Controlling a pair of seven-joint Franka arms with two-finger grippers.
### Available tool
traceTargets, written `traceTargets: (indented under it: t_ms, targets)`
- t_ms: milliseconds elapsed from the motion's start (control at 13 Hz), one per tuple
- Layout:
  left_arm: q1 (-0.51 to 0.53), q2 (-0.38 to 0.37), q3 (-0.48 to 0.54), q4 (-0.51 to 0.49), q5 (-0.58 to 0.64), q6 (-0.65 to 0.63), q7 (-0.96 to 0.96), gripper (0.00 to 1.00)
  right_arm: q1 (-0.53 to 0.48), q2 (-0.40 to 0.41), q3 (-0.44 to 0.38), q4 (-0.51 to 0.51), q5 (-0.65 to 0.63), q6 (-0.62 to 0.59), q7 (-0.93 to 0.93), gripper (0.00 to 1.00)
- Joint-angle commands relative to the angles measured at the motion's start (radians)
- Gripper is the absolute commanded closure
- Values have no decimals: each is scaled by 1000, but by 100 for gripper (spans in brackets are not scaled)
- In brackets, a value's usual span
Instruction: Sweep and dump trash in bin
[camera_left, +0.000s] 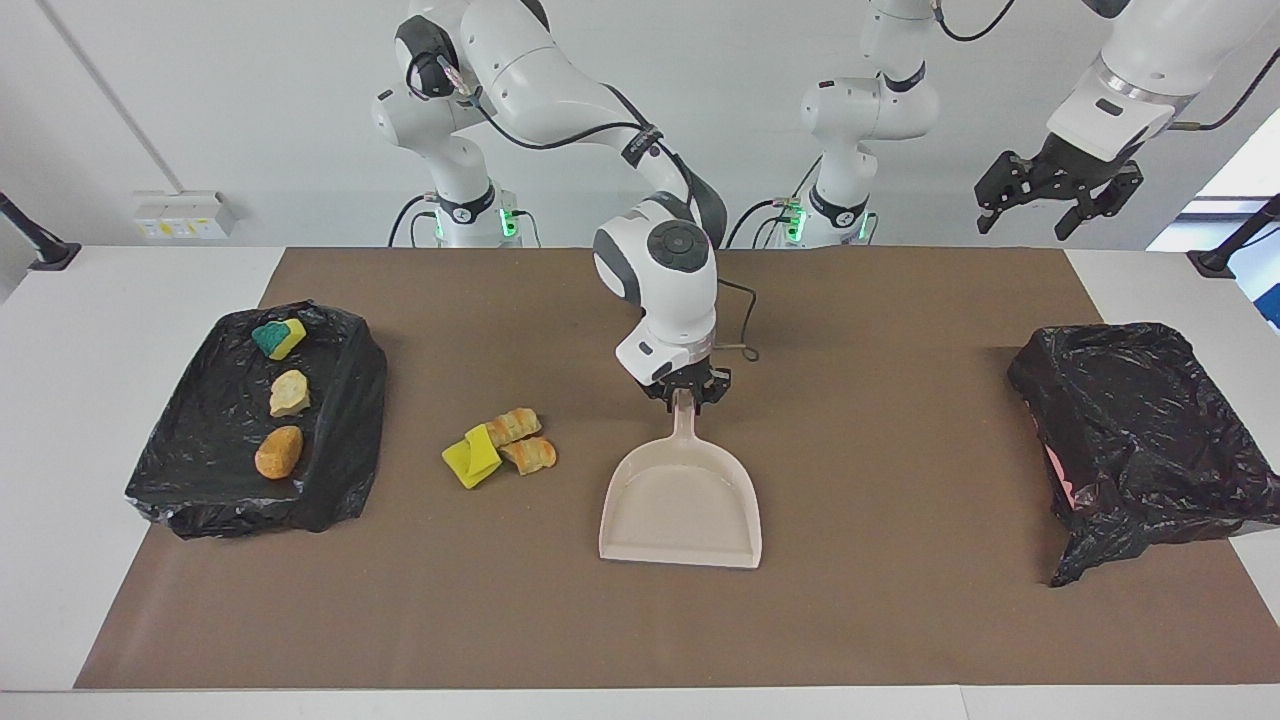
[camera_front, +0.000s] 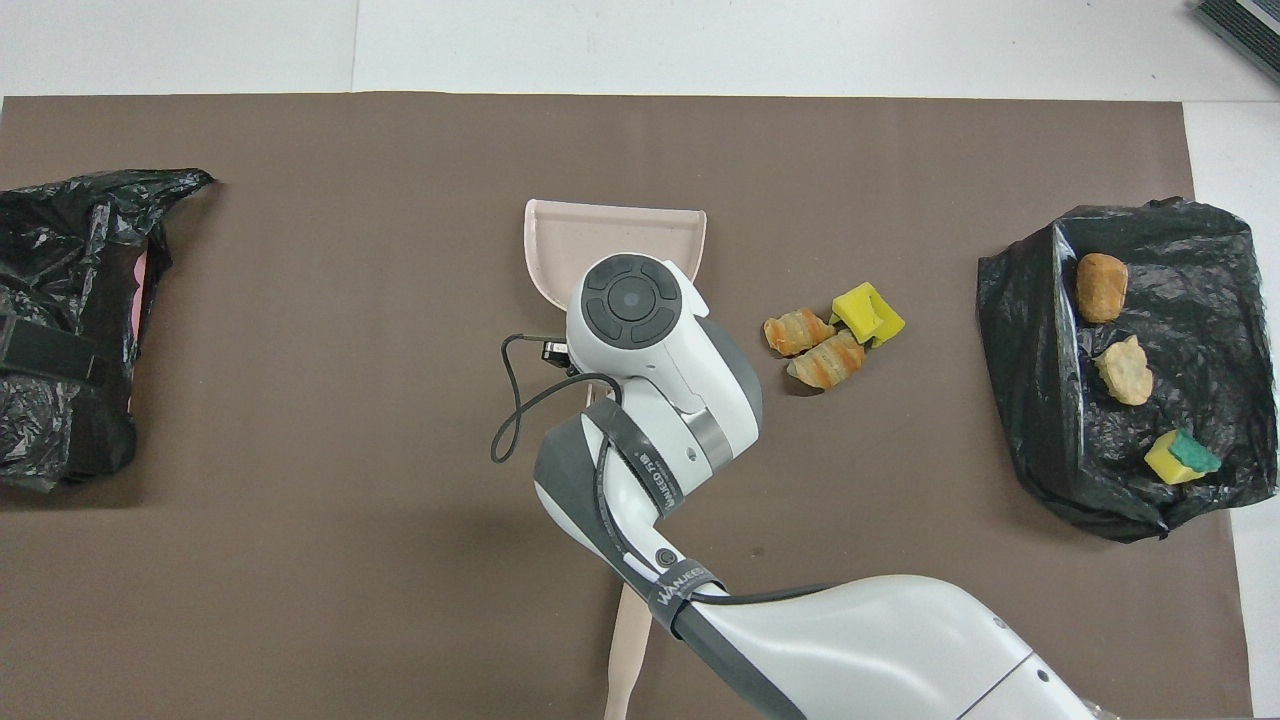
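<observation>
The beige dustpan (camera_left: 680, 500) (camera_front: 600, 235) lies flat mid-table, its mouth pointing away from the robots. My right gripper (camera_left: 686, 392) is at the tip of its handle; the wrist hides it in the overhead view. Beside the pan, toward the right arm's end, loose trash lies on the mat: a yellow sponge piece (camera_left: 472, 456) (camera_front: 866, 312) and two bread chunks (camera_left: 513, 425) (camera_left: 530, 455). The black-lined bin (camera_left: 340, 400) (camera_front: 1030, 400) at that end holds three more scraps. My left gripper (camera_left: 1058, 195) waits open, high over the left arm's end.
A second black-bagged bin (camera_left: 1140, 430) (camera_front: 60, 330) sits at the left arm's end. A beige handle-like strip (camera_front: 627, 660) lies near the robots' edge, partly under the right arm. A loose cable (camera_left: 745, 345) hangs from the right wrist.
</observation>
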Motion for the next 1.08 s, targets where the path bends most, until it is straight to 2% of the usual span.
traceTargets:
  t_ms: [0, 232, 463, 617, 695, 926, 1003]
  targets:
    - [-4, -16, 6, -14, -4, -1, -13, 0, -19, -85, 3, -44, 30, -7, -73, 0]
    - [-5, -15, 6, -14, -4, 21, -13, 0, -23, -209, 3, -56, 113, -175, -81, 0]
    - [-13, -13, 1, -17, -7, 62, -13, 0, -11, -399, 3, -209, 131, -295, -57, 0]
    - [-14, -12, -5, -17, -9, 65, -13, 0, 9, -525, 6, -384, 150, -289, -5, 0]
    - [-14, -10, -17, -17, -9, 72, -13, 0, 51, -579, 6, -465, 170, -274, 27, 0]
    - [-14, 10, -68, -17, -7, 116, -27, 0, 104, -715, 6, -692, 257, -156, 55, 0]
    - [-14, 26, -92, -18, -9, 134, -56, 0, 131, -726, 6, -740, 276, -122, 64, 0]
